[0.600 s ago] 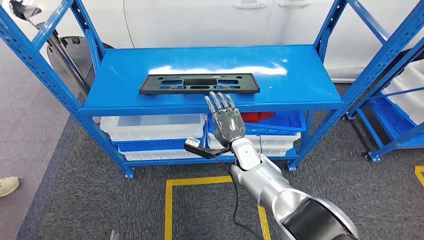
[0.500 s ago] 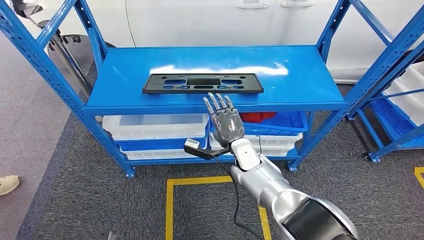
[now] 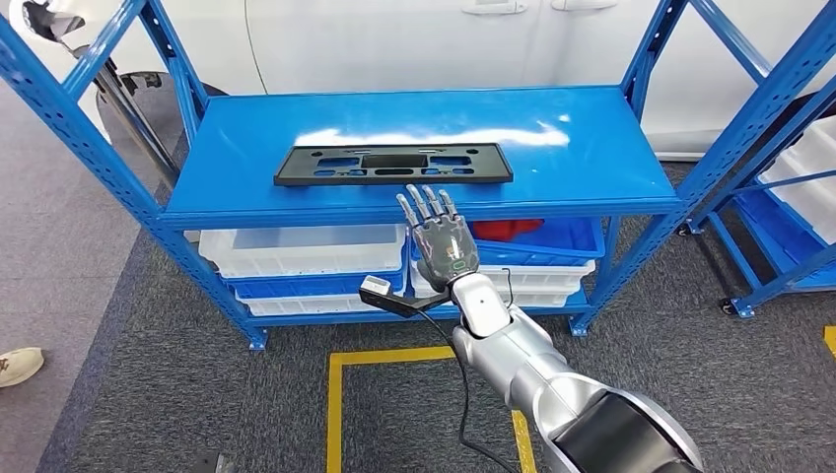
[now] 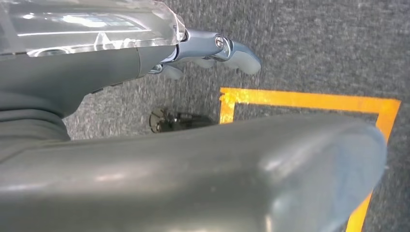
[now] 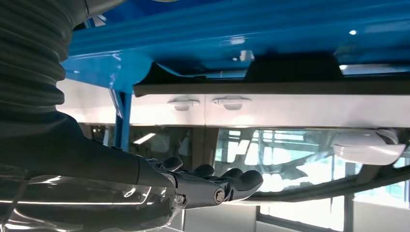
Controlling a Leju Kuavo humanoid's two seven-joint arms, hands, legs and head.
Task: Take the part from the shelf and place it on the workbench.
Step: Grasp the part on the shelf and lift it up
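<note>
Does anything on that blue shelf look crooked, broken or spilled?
Nothing stands out. The black part lies flat and roughly square to the front edge of the blue shelf. The right hand is raised before it with fingers apart, holding nothing.

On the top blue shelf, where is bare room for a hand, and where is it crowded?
The blue shelf is bare right of the black part and behind it, toward the white wall. The front strip is narrow. The white bins crowd the level below.

No legible text, label, brand or number appears on the blue shelf (image 3: 414, 128) or anything around it.
</note>
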